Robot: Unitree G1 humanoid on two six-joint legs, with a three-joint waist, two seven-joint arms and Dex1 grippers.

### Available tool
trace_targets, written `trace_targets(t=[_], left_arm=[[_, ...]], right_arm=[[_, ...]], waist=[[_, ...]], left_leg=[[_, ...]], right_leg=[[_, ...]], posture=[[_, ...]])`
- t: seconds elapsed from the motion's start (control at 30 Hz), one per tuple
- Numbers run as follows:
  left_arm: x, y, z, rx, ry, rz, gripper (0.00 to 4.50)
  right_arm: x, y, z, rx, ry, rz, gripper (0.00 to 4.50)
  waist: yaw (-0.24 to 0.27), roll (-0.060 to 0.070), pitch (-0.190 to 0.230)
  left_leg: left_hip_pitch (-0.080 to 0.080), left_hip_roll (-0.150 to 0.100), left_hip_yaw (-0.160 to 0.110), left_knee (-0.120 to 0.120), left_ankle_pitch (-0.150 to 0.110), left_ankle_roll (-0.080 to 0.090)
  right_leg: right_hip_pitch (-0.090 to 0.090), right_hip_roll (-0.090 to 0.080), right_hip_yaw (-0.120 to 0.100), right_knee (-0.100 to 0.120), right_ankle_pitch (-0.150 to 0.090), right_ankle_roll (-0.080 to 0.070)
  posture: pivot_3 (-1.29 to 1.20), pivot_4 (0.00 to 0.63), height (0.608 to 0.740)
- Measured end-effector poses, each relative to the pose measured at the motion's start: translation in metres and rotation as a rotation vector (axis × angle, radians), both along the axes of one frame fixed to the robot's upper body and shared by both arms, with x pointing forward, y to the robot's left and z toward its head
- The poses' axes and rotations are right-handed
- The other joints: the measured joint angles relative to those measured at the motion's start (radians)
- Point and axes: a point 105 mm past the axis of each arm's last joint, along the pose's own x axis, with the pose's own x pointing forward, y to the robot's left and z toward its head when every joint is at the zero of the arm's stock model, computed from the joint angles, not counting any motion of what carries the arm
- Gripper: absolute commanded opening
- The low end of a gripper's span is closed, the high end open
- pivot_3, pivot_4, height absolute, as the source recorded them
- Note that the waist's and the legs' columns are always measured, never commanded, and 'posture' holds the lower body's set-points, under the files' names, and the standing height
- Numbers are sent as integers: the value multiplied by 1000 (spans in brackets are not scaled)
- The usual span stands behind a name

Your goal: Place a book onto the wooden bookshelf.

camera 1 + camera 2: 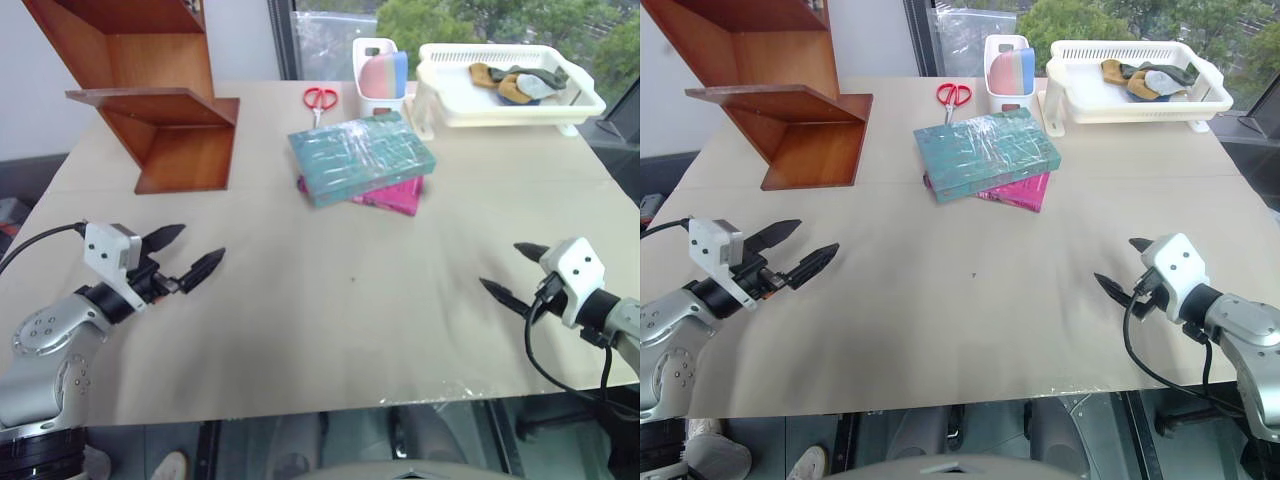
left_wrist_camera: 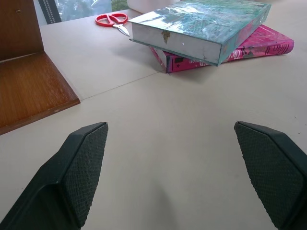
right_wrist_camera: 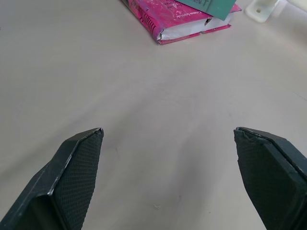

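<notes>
Beige table holds book beside wooden bookshelf, by windows.

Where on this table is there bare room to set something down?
Bare: the wide near stretch between the left gripper, the right gripper and the book. Crowded: the far edge, with wooden bookshelf, scissors, white holder and basket tray.

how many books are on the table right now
2, stacked mid-table: the teal-green book lies on top, and the magenta-pink book lies under it, sticking out on the side toward the robot's right. None looks hidden.
</notes>
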Motion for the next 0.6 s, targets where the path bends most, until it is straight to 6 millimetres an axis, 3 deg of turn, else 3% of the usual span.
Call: trace_targets(t=[0.4, 0.53, 0.6], left_arm=[[-3, -15, 6, -24, 0, -63, 4500], [-5, -31, 9, -21, -17, -126, 4500], [-4, -36, 14, -29, -33, -150, 4500]], right_arm=[[7, 8, -5, 9, -21, 2, 4449], [25, 1, -1, 40, -29, -60, 3467], [36, 1, 2, 43, -39, -72, 2592]], waist=[[0, 0, 0], [-1, 0, 0], [-3, 0, 0]], left_leg=[[0, 0, 0, 0, 0, 0], [0, 0, 1, 1, 0, 0], [0, 0, 1, 1, 0, 0]], right_leg=[[0, 0, 0, 0, 0, 0], [0, 0, 0, 1, 0, 0], [0, 1, 0, 1, 0, 0]], posture=[[0, 150, 740], [0, 150, 740], [0, 150, 740]])
